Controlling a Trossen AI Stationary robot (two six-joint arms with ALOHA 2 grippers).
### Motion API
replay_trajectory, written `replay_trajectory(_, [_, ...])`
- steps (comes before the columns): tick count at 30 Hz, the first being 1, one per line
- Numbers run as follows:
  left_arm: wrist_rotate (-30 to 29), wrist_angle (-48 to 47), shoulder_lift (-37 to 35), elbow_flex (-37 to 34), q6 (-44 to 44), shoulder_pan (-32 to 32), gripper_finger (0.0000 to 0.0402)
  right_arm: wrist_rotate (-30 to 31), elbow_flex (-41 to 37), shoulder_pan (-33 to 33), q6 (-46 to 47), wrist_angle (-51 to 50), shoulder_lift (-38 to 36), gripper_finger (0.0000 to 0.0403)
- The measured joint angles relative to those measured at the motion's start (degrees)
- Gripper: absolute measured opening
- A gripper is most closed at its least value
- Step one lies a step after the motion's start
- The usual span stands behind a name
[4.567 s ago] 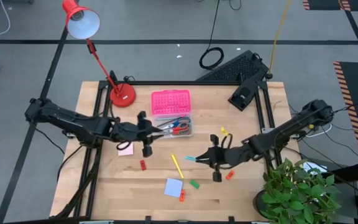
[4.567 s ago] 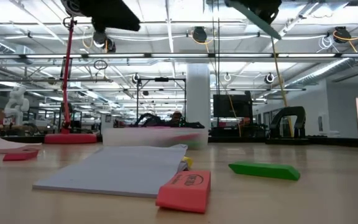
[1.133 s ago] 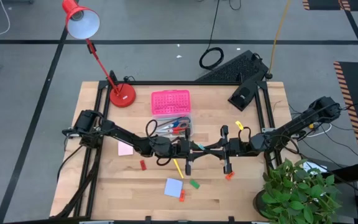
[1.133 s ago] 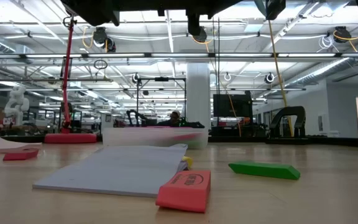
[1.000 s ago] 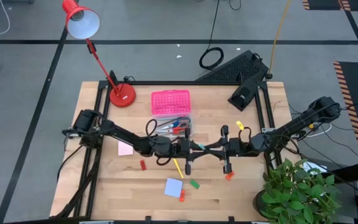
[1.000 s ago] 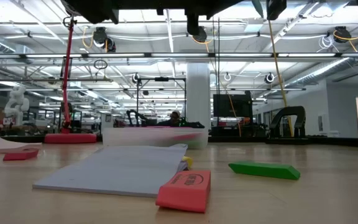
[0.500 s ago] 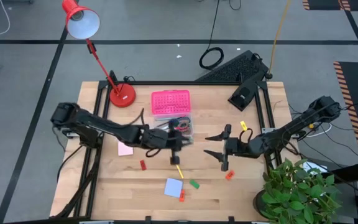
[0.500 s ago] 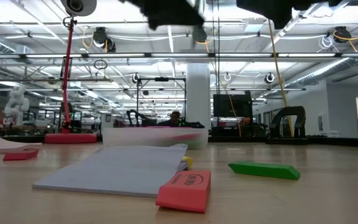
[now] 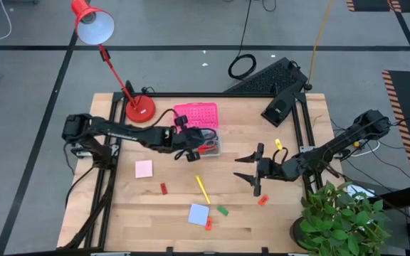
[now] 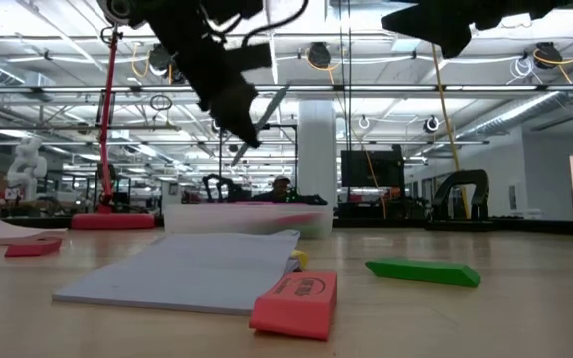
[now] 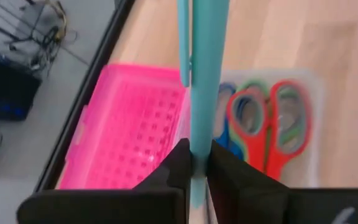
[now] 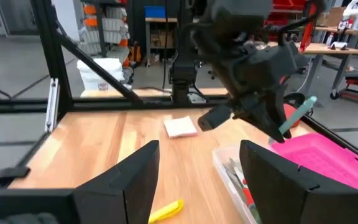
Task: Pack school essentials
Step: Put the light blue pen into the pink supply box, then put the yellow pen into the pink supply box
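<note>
Teal pencil (image 11: 202,93) clenched in left gripper (image 11: 194,163) jaws; right gripper (image 9: 246,168) jaws spread.

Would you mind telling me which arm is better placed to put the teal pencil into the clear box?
The left. Its gripper is shut on the teal pencil and hovers right over the clear box, beside the scissors. The right gripper is open, empty and well away from the box.

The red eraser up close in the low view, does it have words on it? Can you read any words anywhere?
Red eraser: dark print on its side, too blurred to read.
Green eraser: no print visible.
Blue note pad: no writing visible.
Nothing else in any view carries words that can be read.
</note>
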Motion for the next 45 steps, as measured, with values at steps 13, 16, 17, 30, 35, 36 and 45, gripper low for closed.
replay_trajectory(13, [3.24, -3.40, 5.60, -0.35, -1.07, 3.30, 0.0043, 0.03, 0.00, 0.00, 0.33, -0.63, 0.00, 0.0215])
replay_trajectory(16, [6.39, -3.25, 7.17, -0.35, -0.87, 3.94, 0.0051, 0.04, 0.00, 0.00, 0.22, -0.69, 0.00, 0.0215])
replay_trajectory(17, [7.20, -3.28, 7.74, -0.35, -0.85, 4.11, 0.0052, 0.02, 0.00, 0.00, 0.17, -0.67, 0.00, 0.0215])
replay_trajectory(30, [8.74, -5.25, 9.39, -0.35, -3.72, 4.93, 0.0064, -0.03, 0.02, 0.00, -0.02, -0.69, 0.00, 0.0215])
replay_trajectory(35, [8.71, -5.80, 9.39, -0.35, -5.41, 5.78, 0.0091, -0.11, 0.00, 0.00, -0.02, -0.69, 0.00, 0.0215])
replay_trajectory(36, [8.70, -5.94, 9.39, -0.35, -5.82, 5.86, 0.0095, -0.11, 0.00, 0.00, -0.02, -0.69, 0.00, 0.0215])
replay_trajectory(45, [8.70, -6.52, 8.88, -0.35, -6.52, 5.28, 0.0113, -0.13, 0.00, 0.00, -0.02, -0.69, 0.00, 0.0215])
